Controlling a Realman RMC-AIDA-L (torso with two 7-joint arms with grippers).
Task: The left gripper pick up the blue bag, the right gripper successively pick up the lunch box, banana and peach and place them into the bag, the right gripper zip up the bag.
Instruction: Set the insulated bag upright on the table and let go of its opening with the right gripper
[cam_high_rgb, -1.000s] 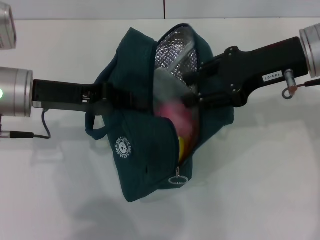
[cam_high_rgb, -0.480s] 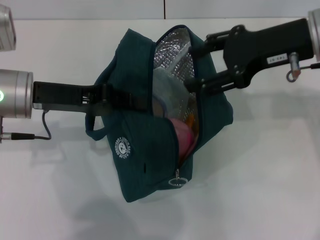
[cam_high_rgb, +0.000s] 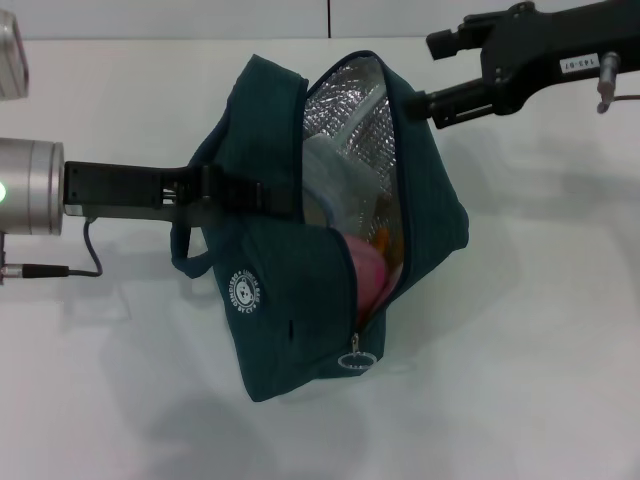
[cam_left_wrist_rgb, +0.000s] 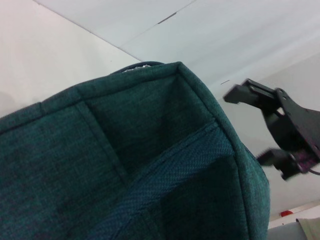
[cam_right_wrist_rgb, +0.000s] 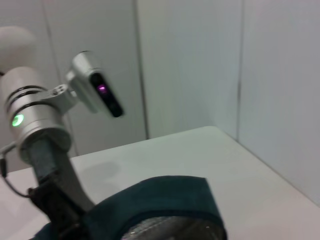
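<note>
Bag (cam_high_rgb: 300, 250) sits near the middle of my head view, dark teal-blue fabric, held up off the white bench (cam_high_rgb: 520, 380) by the left gripper (cam_high_rgb: 235, 192), which comes in from the left and is clamped on the bag's side panel by the strap; I read that gripper as closed on the fabric. The bag's mouth gapes toward the right, showing silver foil lining (cam_high_rgb: 350, 110), and its zipper is undone, with the zipper pull (cam_high_rgb: 357, 357) hanging at the low end of the opening. Inside I can see a pale translucent lunch box (cam_high_rgb: 335, 185) lying against the lining, a pink peach (cam_high_rgb: 367, 275) lower down, and a small orange-yellow sliver beside it that I cannot identify for sure. The right gripper (cam_high_rgb: 425, 72) is at the upper right, outside the bag and just beside the upper edge of the opening; its 2 black fingers (cam_high_rgb: 455, 40) stand spread wide with nothing between them. My left wrist view is filled with the bag's fabric (cam_left_wrist_rgb: 125, 170), with the right gripper (cam_left_wrist_rgb: 250, 125) beyond it, spread and empty. My right wrist view shows the bag's top edge (cam_right_wrist_rgb: 165, 200) with the left arm (cam_right_wrist_rgb: 45, 150) rising behind it.
</note>
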